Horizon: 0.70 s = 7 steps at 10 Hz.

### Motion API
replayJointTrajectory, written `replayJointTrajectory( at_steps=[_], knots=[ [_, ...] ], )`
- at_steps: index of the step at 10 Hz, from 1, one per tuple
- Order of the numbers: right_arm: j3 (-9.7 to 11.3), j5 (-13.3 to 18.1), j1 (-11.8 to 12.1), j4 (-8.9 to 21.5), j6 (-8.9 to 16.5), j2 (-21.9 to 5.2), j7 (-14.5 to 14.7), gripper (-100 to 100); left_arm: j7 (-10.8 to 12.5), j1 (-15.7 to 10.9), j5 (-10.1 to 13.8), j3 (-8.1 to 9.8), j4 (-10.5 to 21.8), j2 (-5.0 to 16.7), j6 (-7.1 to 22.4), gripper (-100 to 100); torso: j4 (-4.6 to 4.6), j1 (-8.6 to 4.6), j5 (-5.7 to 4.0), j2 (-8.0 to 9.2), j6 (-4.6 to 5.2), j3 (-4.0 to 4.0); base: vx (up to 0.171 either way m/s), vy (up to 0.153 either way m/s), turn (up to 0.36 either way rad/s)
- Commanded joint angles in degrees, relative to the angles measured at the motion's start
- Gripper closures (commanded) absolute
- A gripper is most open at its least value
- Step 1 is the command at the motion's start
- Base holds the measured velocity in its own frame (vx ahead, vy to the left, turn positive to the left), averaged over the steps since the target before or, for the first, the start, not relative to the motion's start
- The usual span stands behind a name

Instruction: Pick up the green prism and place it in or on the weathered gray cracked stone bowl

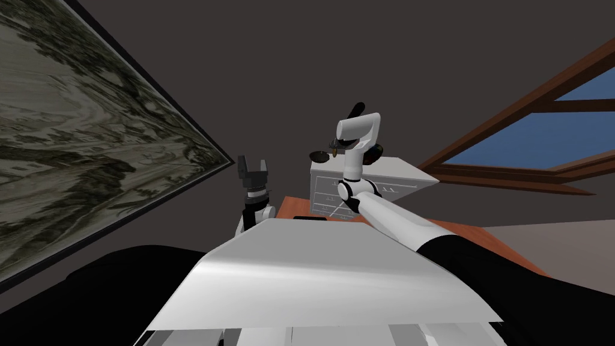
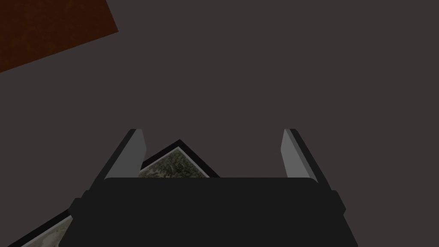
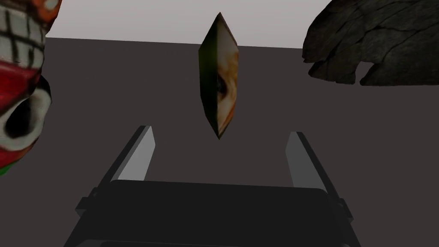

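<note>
A slim prism (image 3: pixel 218 75), pointed at both ends, dark green on one face and orange-cream on the other, stands on end just beyond my right gripper (image 3: pixel 219 131). That gripper is open; its fingers (image 3: pixel 141 150) sit short of the prism without touching it. Off to one side of the prism is the dark grey cracked stone bowl (image 3: pixel 377 43). In the head view my right hand (image 1: pixel 359 129) reaches over a white cabinet (image 1: pixel 390 177), with the dark bowl (image 1: pixel 319 157) beside it. My left gripper (image 1: pixel 252 170) is raised near the wall, open and empty (image 2: pixel 213 133).
On the prism's other side, close to my right gripper, is a red, white and black painted object (image 3: pixel 21 85). A large framed picture (image 1: pixel 90 138) hangs on the wall at left. A wood-framed window (image 1: pixel 540 132) is at right. Orange-brown floor (image 1: pixel 480 237) lies by the cabinet.
</note>
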Motion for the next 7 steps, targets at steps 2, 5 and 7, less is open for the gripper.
replayJointTrajectory(
  at_steps=[2,5,7],
  knots=[
    [0.38,0.10,-1.71,1.39,3.66,0.13,0.97,-100,0.00,0.00,0.00,0.00,0.00,0.00,0.00,0,0.00,0.02,0.01,0.02,-0.02,0.01,0.032,0.016,-0.039],
    [0.86,0.12,-2.94,3.07,7.14,0.07,1.78,-100,0.00,0.00,0.00,0.00,0.00,0.00,0.00,0,0.00,-0.03,-0.01,0.03,-0.01,0.01,0.032,0.007,-0.055],
    [0.71,0.07,-2.91,2.76,6.82,0.00,1.76,0,0.00,-0.01,0.00,0.00,0.00,0.00,0.00,0,0.01,-0.03,-0.01,0.10,-0.01,0.05,0.006,0.003,-0.002]
  ],
)
